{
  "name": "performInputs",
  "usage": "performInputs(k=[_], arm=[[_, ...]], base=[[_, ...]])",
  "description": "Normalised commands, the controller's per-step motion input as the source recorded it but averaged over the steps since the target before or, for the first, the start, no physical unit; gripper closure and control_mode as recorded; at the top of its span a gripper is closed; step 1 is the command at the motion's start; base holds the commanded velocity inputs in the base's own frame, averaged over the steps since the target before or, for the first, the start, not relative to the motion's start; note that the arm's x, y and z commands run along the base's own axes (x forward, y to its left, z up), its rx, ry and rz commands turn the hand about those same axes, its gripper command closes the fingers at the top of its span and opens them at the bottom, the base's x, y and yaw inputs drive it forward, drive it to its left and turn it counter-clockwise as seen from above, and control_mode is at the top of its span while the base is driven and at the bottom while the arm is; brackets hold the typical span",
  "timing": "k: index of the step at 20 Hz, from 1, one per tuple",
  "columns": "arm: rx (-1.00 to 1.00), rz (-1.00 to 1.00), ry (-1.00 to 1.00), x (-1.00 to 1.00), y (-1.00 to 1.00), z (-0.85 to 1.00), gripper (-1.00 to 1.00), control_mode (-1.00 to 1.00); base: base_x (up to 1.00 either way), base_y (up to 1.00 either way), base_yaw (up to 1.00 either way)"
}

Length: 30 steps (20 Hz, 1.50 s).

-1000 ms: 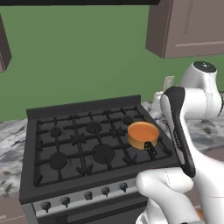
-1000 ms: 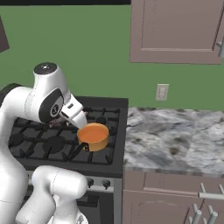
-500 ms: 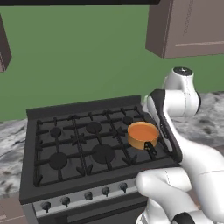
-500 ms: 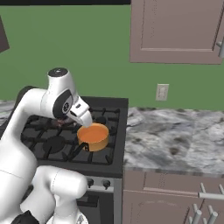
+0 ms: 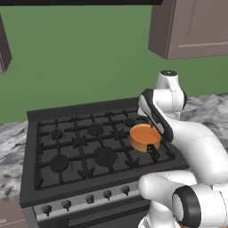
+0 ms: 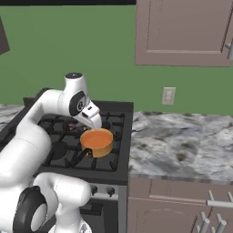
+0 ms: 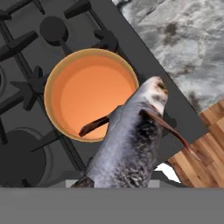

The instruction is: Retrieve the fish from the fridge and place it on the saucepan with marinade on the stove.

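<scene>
Overhanging saucepan (image 7: 89, 94) rim, fish (image 7: 131, 144) in hand

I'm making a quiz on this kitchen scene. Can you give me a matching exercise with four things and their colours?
Things:
1. saucepan
2. fish
3. stove
4. wall outlet

Colours:
A. black grates
B. white
C. orange
D. dark grey with lighter markings

Pairs: 1-C, 2-D, 3-A, 4-B
</scene>
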Motion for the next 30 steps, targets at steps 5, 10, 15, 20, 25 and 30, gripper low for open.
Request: performInputs(k=[5,10,15,20,25,30], arm=[[0.00,0.00,0.07,0.45,0.00,-0.46,1.00,-1.00],[0.00,0.00,0.00,0.03,0.00,-0.47,1.00,-1.00],[0.00,0.00,-0.07,0.03,0.00,-0.28,1.00,-1.00],[0.00,0.00,-0.06,0.07,0.00,-0.25,1.00,-1.00],[0.00,0.00,-0.07,0.11,0.00,-0.22,1.00,-1.00],[0.00,0.00,-0.03,0.16,0.00,-0.11,1.00,-1.00]], base=[[0.00,0.00,0.00],[0.00,0.00,0.00],[0.00,0.00,0.00],[0.00,0.00,0.00],[0.00,0.00,0.00],[0.00,0.00,0.00]])
